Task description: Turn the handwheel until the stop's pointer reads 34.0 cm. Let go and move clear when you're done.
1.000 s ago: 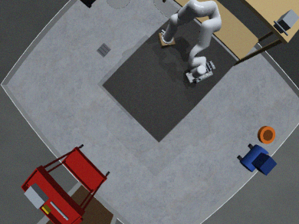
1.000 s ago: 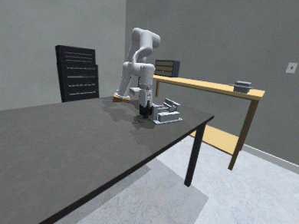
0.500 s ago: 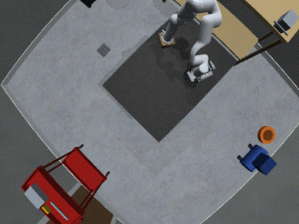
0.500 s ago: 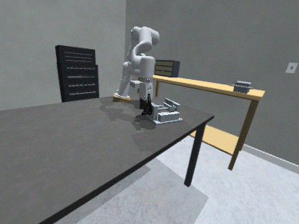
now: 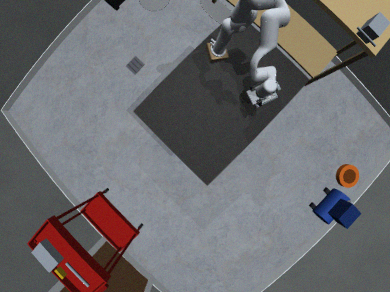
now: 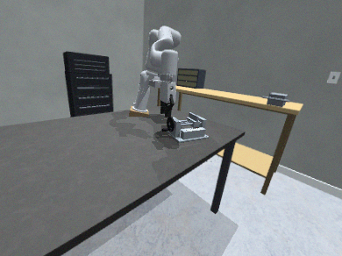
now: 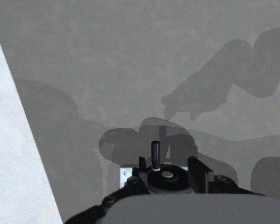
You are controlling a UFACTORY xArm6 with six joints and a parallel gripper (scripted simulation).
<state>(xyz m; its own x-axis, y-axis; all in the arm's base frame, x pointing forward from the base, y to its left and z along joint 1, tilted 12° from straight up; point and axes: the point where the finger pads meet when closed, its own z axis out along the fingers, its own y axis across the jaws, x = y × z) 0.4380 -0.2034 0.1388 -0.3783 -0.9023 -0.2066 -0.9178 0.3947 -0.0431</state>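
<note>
The handwheel (image 6: 171,124) (image 7: 168,175) is black and stands upright at the near end of the grey stop fixture (image 6: 194,134). Its dark handle (image 7: 155,154) sticks out from the wheel; in the exterior view the handle (image 6: 165,130) sits low on the wheel's side. My gripper (image 6: 167,110) (image 7: 166,169) is open and points down, just above the wheel. In the wrist view, the handle and hub appear between the two spread fingers, with no contact visible. In the top view the arm partly covers the fixture. The pointer and scale are too small to read.
The fixture stands on the dark table (image 5: 200,145) (image 6: 110,162) near one edge. A wooden bench (image 6: 237,98) with a small grey vise (image 6: 277,99) stands behind. A black cabinet (image 6: 89,88) is at the back left. A red cart (image 5: 110,220) and an orange bucket (image 5: 347,175) stand far off.
</note>
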